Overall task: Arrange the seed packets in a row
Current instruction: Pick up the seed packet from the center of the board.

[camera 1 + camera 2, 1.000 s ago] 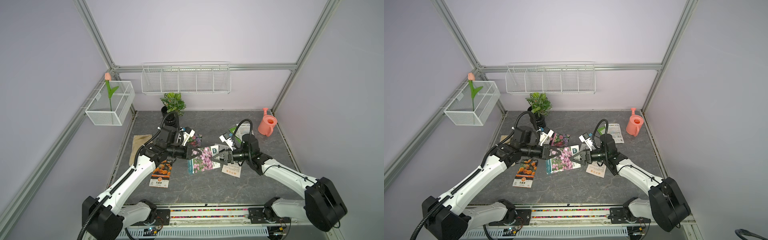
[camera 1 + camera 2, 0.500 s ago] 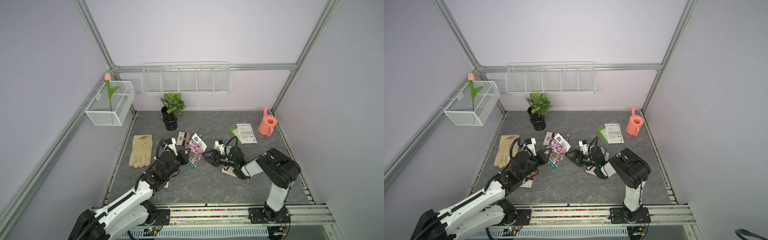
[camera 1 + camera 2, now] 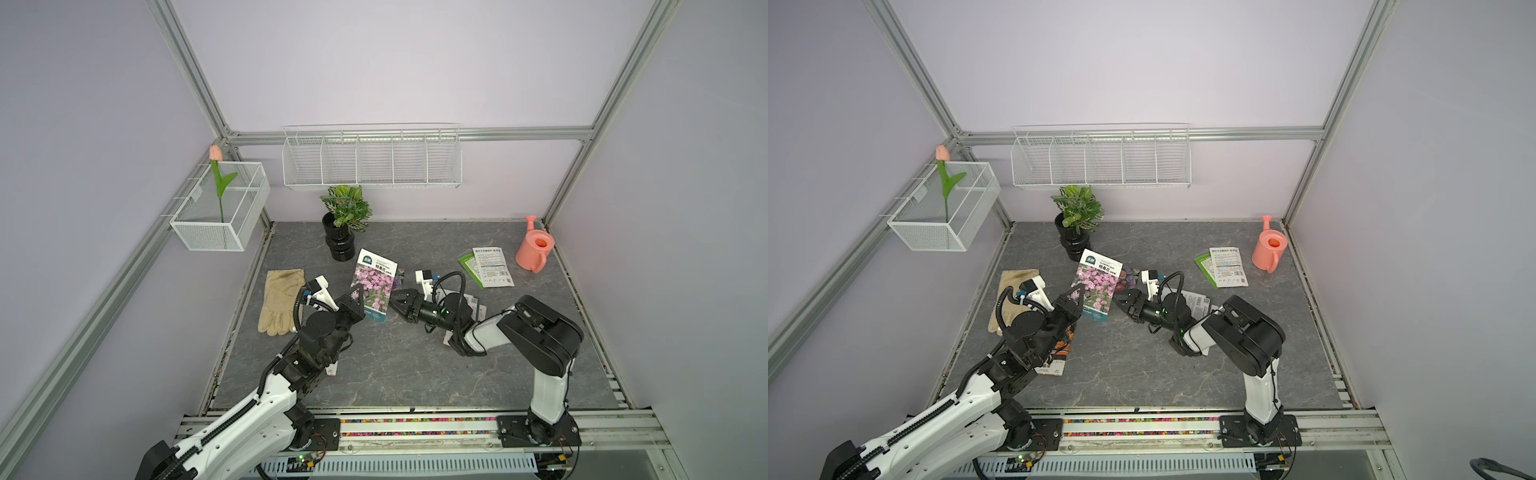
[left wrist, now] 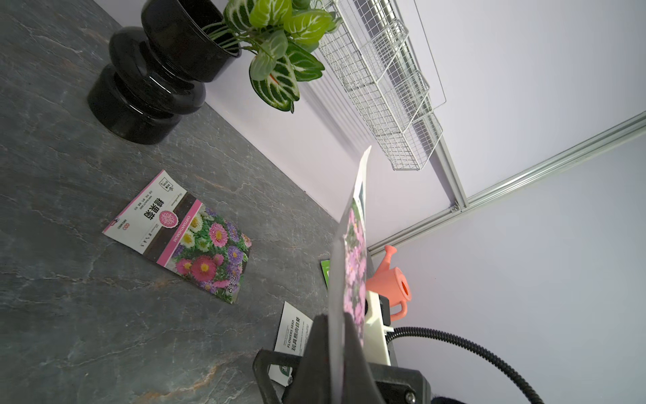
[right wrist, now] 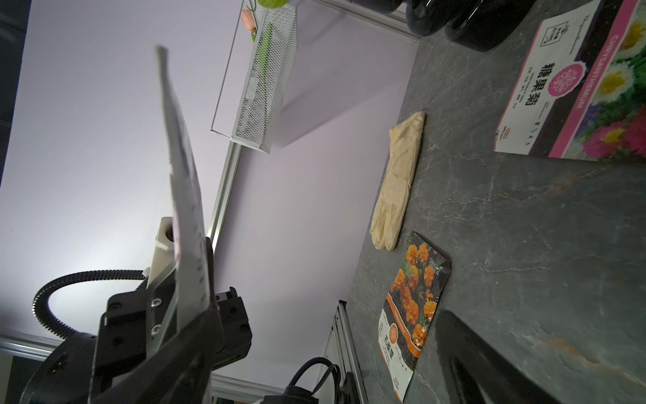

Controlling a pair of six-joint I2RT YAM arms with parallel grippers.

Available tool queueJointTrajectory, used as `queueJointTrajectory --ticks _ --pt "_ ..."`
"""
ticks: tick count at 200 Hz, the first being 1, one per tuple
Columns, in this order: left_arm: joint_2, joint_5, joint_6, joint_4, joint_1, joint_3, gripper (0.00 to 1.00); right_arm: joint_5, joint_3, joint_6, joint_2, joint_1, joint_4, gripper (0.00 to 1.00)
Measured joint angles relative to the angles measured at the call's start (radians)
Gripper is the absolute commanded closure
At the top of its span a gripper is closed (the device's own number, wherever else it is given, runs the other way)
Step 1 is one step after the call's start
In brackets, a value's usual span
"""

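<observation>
Gripping the lower edge of a flat pink-flowered paper seed packet, the left gripper has its jaws closed tight on the paper and holds it tilted upright above the grey marbled tabletop. The packet's white header reads 格桑花. The right gripper sits just beside the raised packet's right edge, jaws spread wide with nothing between them; whether a fingertip touches the paper I cannot tell.

Flat on the table behind it, a mixed-flower packet is printed CHRYSANTHEMUM and 糖果菊. A white packet lettered FLOWERS SEED and 玩具熊向日葵 lies under the right arm. An orange-marigold packet marked 孔雀草 lies partly under the left arm, near a beige fabric glove. Toward the far right corner, a white text-backed packet overlaps a green packet, close to a coral plastic watering can. The widest bare stretch is the table's front, between the arms and the near rail.
</observation>
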Motion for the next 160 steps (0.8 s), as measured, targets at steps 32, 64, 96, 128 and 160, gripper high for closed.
queueJointTrajectory --ticks 32,64,96,128,160 --pt "-0.008 -0.032 -0.011 -0.021 0.000 0.000 1.00 0.050 -0.029 -0.022 -0.026 0.005 0.000 0.02" --pt "-0.008 -0.045 -0.010 -0.057 0.000 0.000 1.00 0.074 -0.048 -0.053 -0.072 0.005 0.013 0.01" --pt "0.004 -0.038 -0.011 -0.059 0.000 0.000 1.00 0.058 0.008 -0.056 -0.055 0.005 0.018 0.04" --pt "0.037 -0.015 -0.014 -0.059 0.000 0.000 1.00 0.033 0.100 -0.049 0.007 0.007 0.023 0.15" --pt "0.040 -0.011 -0.019 -0.058 0.000 0.000 1.00 0.013 0.146 -0.042 0.041 0.010 0.023 0.41"
